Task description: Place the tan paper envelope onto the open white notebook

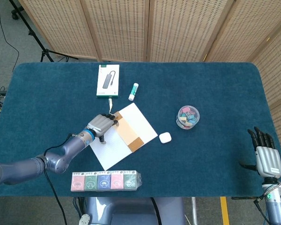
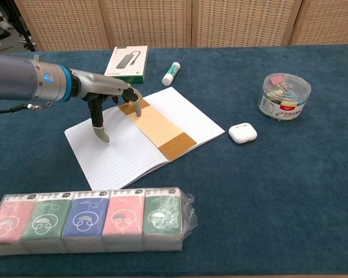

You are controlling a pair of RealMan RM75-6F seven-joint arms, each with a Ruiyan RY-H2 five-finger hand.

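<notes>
The tan paper envelope (image 2: 156, 128) lies flat along the centre fold of the open white notebook (image 2: 113, 153), so placement appears done. The left hand (image 2: 107, 95) hovers at the envelope's far end, fingertips (image 2: 136, 105) touching or just above it; its thumb and finger are well apart, not pinching it. Remaining, by judgement: retract. The right hand (image 1: 265, 152) stands at the near right table edge, fingers extended, holding nothing.

You see matt tan paper envelope (image 2: 156, 127) on lined white notebook (image 2: 119, 153) paper, napped blue cloth table (image 2: 278, 191), glossy film-wrapped tissue packs (image 2: 90, 220).
</notes>
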